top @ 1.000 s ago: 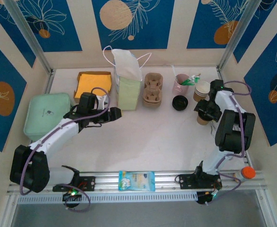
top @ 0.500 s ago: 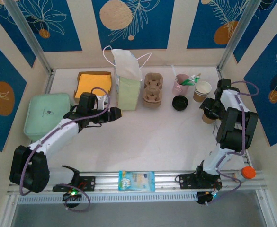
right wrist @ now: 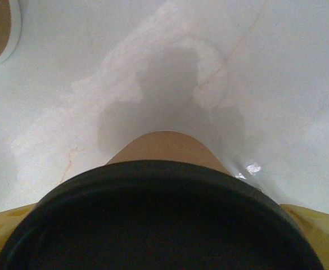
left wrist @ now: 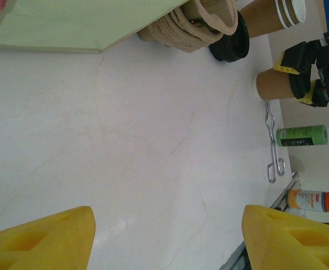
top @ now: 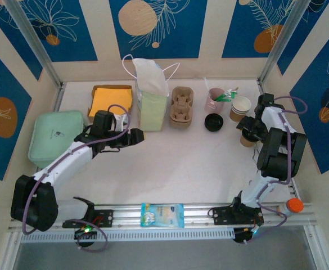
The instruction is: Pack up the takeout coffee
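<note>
One lidded coffee [right wrist: 165,151] inside right hand [left wrist: 295,84] — grip unclear; left hand [left wrist: 167,236] wide, empty.

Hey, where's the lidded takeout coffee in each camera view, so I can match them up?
Top external: the takeout coffee sits far right, mid-height.
Left wrist: upper right, turned sideways in the picture.
Right wrist: bottom centre, its black lid up close.
Shared landmark: the stacked lidless cups stand beside it.
</note>
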You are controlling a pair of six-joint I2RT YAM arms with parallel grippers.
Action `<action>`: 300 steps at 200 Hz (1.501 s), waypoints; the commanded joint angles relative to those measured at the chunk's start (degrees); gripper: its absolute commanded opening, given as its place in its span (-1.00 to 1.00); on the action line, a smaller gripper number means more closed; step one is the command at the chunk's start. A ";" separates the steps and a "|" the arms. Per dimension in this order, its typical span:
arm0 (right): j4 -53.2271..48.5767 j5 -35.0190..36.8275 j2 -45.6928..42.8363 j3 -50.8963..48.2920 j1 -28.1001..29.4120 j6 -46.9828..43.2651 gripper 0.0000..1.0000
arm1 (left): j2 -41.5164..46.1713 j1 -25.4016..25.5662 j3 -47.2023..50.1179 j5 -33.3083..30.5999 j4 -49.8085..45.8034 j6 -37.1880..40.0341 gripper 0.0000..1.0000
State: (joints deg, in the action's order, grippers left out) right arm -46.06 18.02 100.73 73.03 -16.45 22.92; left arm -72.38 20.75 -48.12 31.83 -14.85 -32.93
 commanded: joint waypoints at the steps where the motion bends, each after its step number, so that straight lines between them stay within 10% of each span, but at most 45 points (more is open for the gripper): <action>1: -1.53 2.79 -3.04 1.03 0.83 0.97 0.98 | 1.80 -0.53 -2.13 -0.71 -2.53 1.87 0.43; 168: -7.76 2.28 -17.07 3.50 6.69 -0.31 0.98 | 3.34 -0.70 -5.79 -2.03 -6.34 2.97 0.61; 300: -10.10 -13.09 -20.12 21.12 34.14 3.71 0.77 | -5.03 -4.49 -35.82 -10.41 -16.35 8.04 0.63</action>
State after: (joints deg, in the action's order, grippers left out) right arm -56.69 9.98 76.88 88.73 15.03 24.95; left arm -72.53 16.88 -75.57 25.67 -26.11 -28.88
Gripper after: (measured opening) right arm 0.897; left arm 0.818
